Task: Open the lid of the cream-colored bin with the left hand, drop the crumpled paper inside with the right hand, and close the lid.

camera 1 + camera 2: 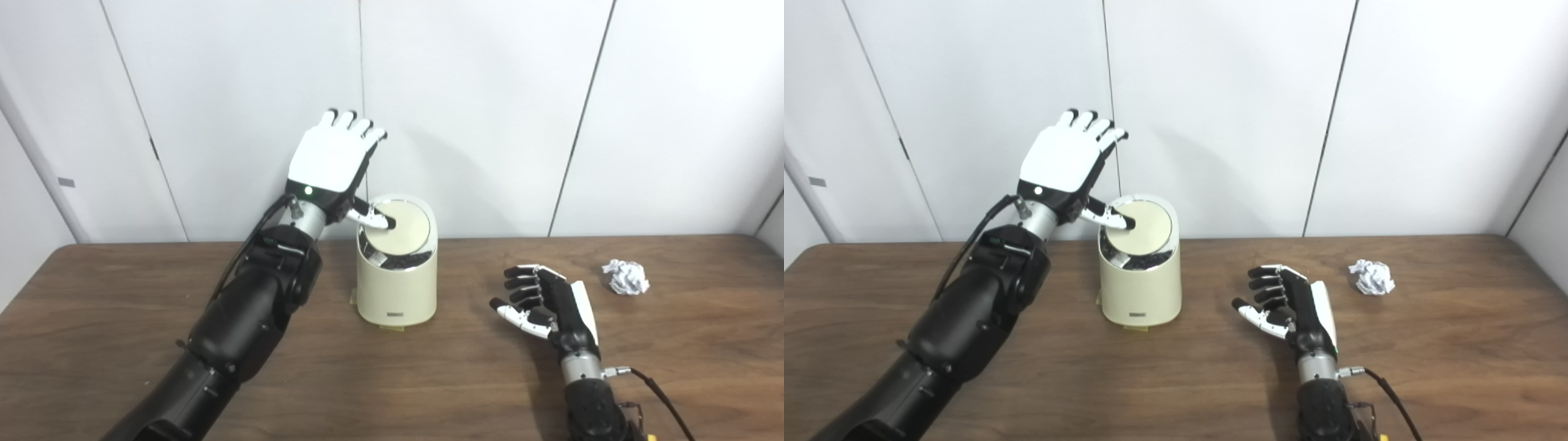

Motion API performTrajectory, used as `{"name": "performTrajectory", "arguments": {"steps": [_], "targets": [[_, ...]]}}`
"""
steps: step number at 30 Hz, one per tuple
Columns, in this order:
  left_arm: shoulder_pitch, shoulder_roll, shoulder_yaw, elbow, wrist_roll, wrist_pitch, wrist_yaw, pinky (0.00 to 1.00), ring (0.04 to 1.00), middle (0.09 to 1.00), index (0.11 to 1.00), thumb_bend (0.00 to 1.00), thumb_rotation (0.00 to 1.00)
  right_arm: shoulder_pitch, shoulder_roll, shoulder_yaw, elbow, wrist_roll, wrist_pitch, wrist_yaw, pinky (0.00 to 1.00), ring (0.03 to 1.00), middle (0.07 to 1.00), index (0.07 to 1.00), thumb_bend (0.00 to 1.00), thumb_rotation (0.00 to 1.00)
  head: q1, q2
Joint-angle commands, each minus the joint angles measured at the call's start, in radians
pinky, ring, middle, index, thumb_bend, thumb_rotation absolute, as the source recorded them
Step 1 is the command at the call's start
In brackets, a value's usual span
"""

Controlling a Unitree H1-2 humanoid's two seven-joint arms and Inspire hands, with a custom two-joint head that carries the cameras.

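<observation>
The cream-colored bin (397, 282) stands upright near the table's back middle. Its round lid (405, 228) is tilted, and a dark glossy band shows along its front edge. My left hand (334, 165) is raised just left of the bin, fingers spread and pointing up, thumb tip resting on the lid's left side. It holds nothing. The crumpled paper (625, 277) lies on the table at the right. My right hand (545, 300) hovers low over the table between bin and paper, fingers loosely curled and apart, empty.
The brown wooden table (392, 380) runs up to a white panelled wall (490, 110) just behind the bin. A cable (658, 389) trails from my right wrist toward the lower right.
</observation>
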Motion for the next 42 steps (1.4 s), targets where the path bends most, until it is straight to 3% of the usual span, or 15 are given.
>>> {"name": "performTrajectory", "arguments": {"steps": [1, 7, 24, 34, 42], "targets": [[-0.039, 0.005, 0.007, 0.0, 0.019, 0.011, 0.015, 1.0, 0.993, 0.943, 0.925, 1.0, 0.44, -0.033, -0.009, 0.0, -0.041, -0.006, -0.016, -0.005, 0.46, 0.533, 0.581, 0.6, 0.39, 0.11, 0.0, 0.001], [-0.03, 0.001, 0.011, 0.026, -0.009, -0.009, 0.038, 1.0, 0.989, 0.941, 0.924, 1.0, 0.41, -0.033, -0.008, 0.003, -0.041, -0.011, -0.016, -0.007, 0.47, 0.546, 0.591, 0.607, 0.39, 0.11, -0.001, 0.001], [-0.041, -0.002, -0.017, 0.062, 0.009, -0.017, 0.085, 1.0, 0.963, 0.922, 0.896, 1.0, 0.49, -0.041, -0.001, 0.005, -0.034, -0.019, -0.014, -0.018, 0.46, 0.532, 0.58, 0.601, 0.39, 0.11, -0.004, 0.007], [-0.086, 0.051, -0.166, 0.057, 0.169, -0.083, 0.059, 1.0, 0.991, 0.951, 0.939, 1.0, 0.45, -0.045, 0.003, 0.01, -0.033, -0.029, -0.012, -0.02, 0.46, 0.533, 0.584, 0.608, 0.39, 0.12, -0.007, 0.007], [-0.074, 0.044, -0.176, 0.056, 0.194, -0.094, 0.036, 1.0, 1.0, 0.963, 0.945, 1.0, 0.45, -0.045, 0.002, 0.008, -0.031, -0.027, -0.017, -0.021, 0.46, 0.536, 0.586, 0.606, 0.39, 0.14, -0.006, 0.009]]}}
